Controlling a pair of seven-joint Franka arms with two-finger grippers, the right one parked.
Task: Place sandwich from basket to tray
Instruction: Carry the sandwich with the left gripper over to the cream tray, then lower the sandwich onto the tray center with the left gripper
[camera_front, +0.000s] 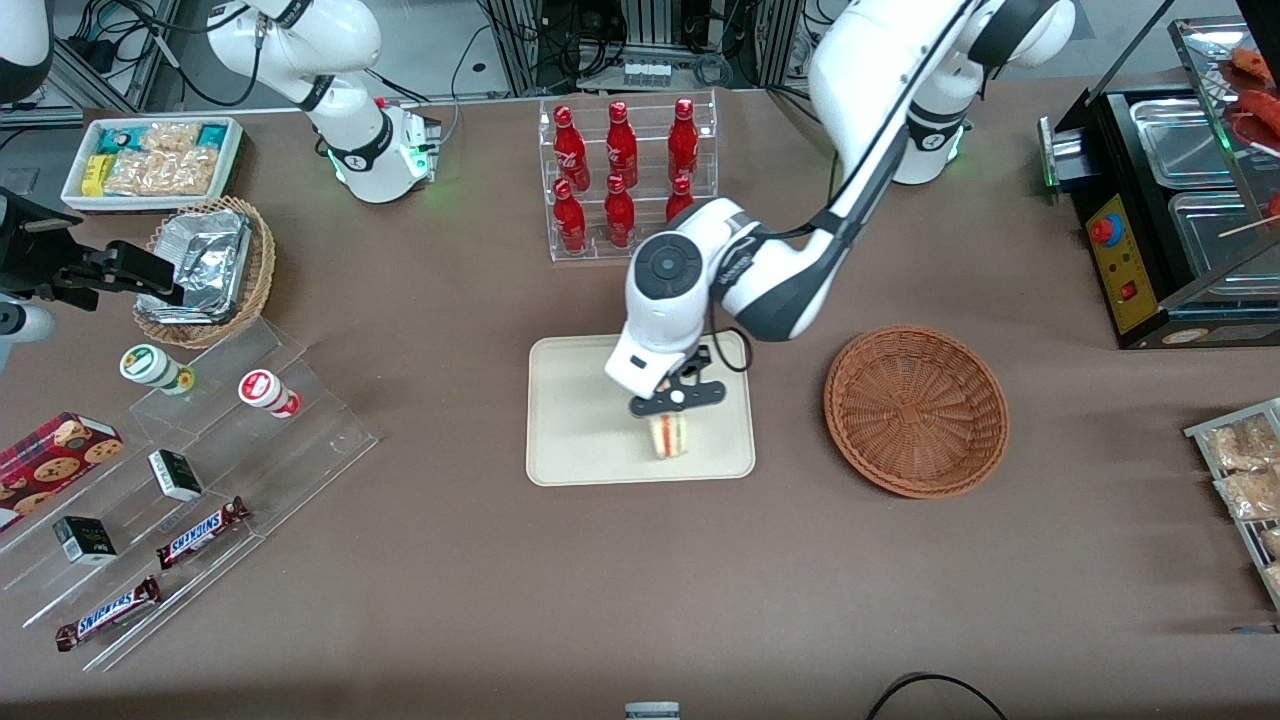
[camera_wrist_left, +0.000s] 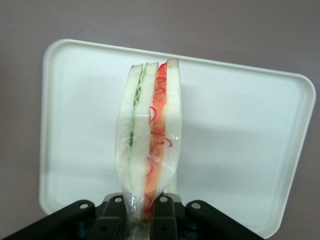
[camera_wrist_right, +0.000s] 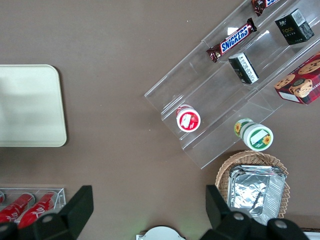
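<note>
Holding gripper (camera_front: 672, 408) over tray (camera_front: 570, 440), fingers (camera_wrist_left: 162, 217) pinching sandwich (camera_wrist_left: 149, 137) by one end; lowering gently toward tray's five o'clock before letting go.

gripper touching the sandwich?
Touching. The left wrist view shows the gripper over the tray, its fingers shut on the sandwich wrap's end.

Bright, even overhead light; soft shadows, sharp focus.
</note>
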